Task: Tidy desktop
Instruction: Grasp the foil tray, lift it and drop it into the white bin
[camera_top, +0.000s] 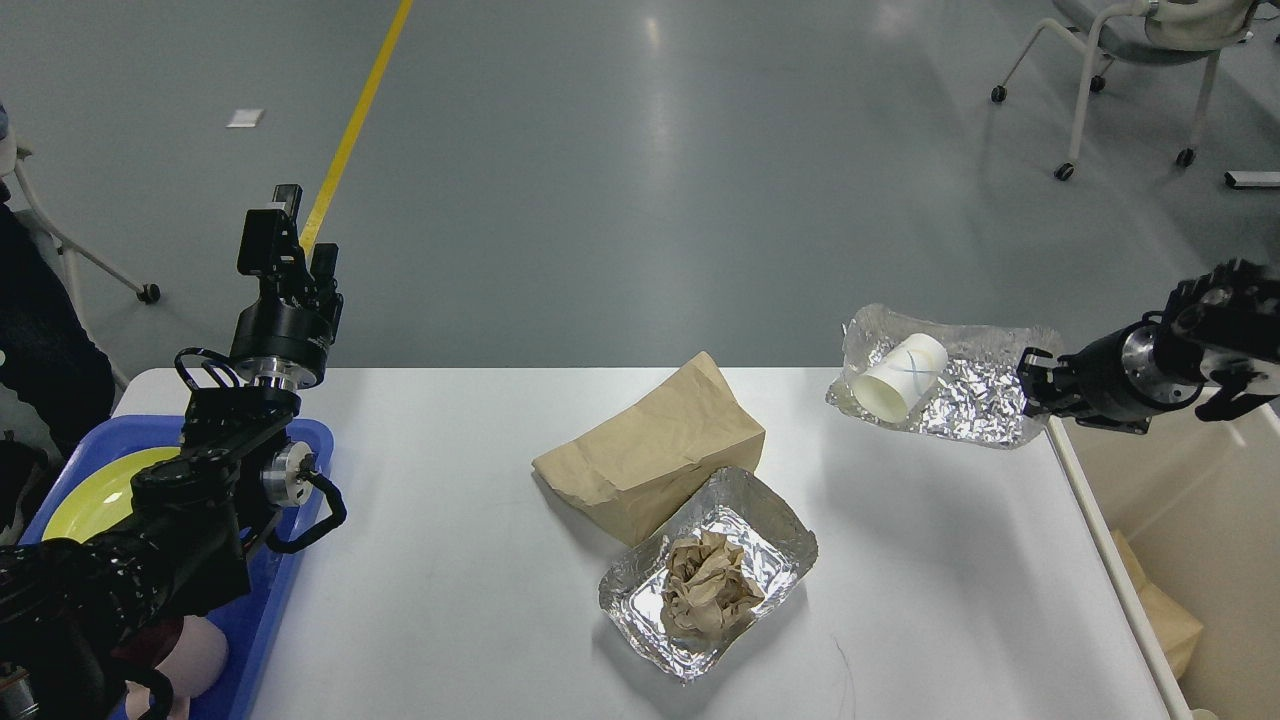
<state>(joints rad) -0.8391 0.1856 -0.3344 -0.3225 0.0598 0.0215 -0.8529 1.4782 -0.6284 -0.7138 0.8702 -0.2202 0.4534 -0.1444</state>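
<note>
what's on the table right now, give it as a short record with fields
surface: white desktop
centre: crumpled brown paper bag lying on its side
front centre: foil tray touching the bag, with crumpled brown paper inside
right, raised: second foil tray held at its edge by the right gripper, white paper cup lying on its side in it
left edge: blue tray with a yellow-green plate
left gripper: raised above the blue tray, holding nothing
right of table: beige bin
</note>
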